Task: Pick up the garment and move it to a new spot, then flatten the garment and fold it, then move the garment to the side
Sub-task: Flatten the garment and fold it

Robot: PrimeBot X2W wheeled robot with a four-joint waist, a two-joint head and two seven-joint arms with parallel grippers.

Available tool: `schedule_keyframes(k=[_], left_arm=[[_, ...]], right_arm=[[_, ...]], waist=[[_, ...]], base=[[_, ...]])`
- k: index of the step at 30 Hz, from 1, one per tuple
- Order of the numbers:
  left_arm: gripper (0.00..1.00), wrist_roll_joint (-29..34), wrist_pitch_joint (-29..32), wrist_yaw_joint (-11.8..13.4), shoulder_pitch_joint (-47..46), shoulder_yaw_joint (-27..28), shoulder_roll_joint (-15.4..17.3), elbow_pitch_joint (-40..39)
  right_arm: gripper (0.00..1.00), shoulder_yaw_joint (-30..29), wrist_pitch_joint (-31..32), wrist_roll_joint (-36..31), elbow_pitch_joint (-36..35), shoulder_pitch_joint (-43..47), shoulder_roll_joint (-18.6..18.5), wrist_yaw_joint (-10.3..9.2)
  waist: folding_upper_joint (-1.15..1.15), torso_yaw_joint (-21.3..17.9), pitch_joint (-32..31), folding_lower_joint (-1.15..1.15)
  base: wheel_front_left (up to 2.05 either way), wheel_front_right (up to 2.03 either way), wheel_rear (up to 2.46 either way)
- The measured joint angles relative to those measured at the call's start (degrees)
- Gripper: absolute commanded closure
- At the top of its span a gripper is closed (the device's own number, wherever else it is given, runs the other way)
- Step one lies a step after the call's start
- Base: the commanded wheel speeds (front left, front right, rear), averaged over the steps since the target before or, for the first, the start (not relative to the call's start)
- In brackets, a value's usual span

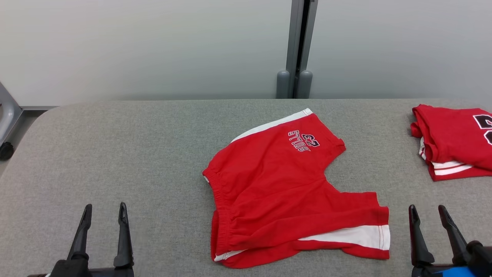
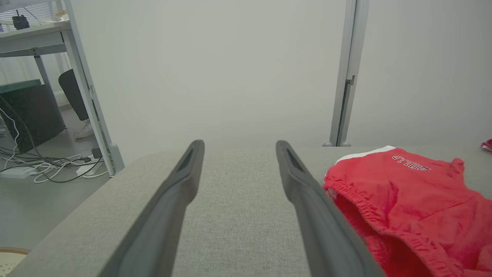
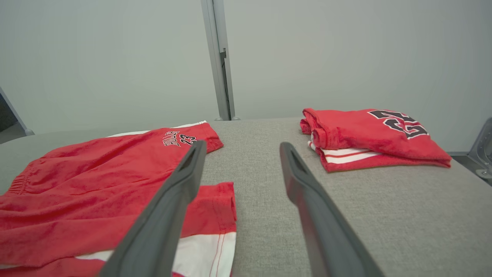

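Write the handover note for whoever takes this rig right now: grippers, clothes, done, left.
Left gripper: open, empty, over the bare near-left part of the table.
Right gripper: open, empty, near right, just beside the shorts' near leg.
Red shorts: mid-table, spread out, waistband toward the left, legs toward the right, a little wrinkled, unfolded.
Folded red garment: far right of the table, apart from the shorts.
Done: nothing that can be confirmed; whether the shorts have had their first move cannot be told.
Left: smooth the shorts flat, fold them, move them to the side.
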Motion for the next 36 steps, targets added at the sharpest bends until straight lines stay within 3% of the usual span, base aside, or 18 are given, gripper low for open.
schedule_keyframes(k=[15,19,26,36], left_arm=[[0.0,2.2,0.0,-0.6,0.7,1.5,-1.0,2.8],[0.0,2.2,0.0,-2.1,0.7,1.2,-1.6,2.7],[0.0,1.4,0.0,-6.0,0.3,-4.8,-2.9,4.8],[0.0,-2.6,0.0,-7.2,-1.4,-17.5,-1.2,12.5]], right_arm=[[0.0,-0.2,0.2,-1.5,1.2,1.3,0.4,0.0],[0.0,0.8,1.2,-1.6,1.9,1.2,0.1,0.0],[0.0,3.3,3.2,-0.2,6.2,0.8,-1.0,0.0],[0.0,8.4,3.6,3.0,13.9,-1.4,-2.8,0.0]], waist=[[0.0,0.2,0.0,0.0],[0.0,0.1,0.0,0.0],[0.0,0.2,0.6,0.01],[0.0,0.2,2.0,0.01]], base=[[0.0,0.0,0.0],[0.0,0.0,0.0],[0.0,0.0,0.0],[0.0,0.0,0.0]])
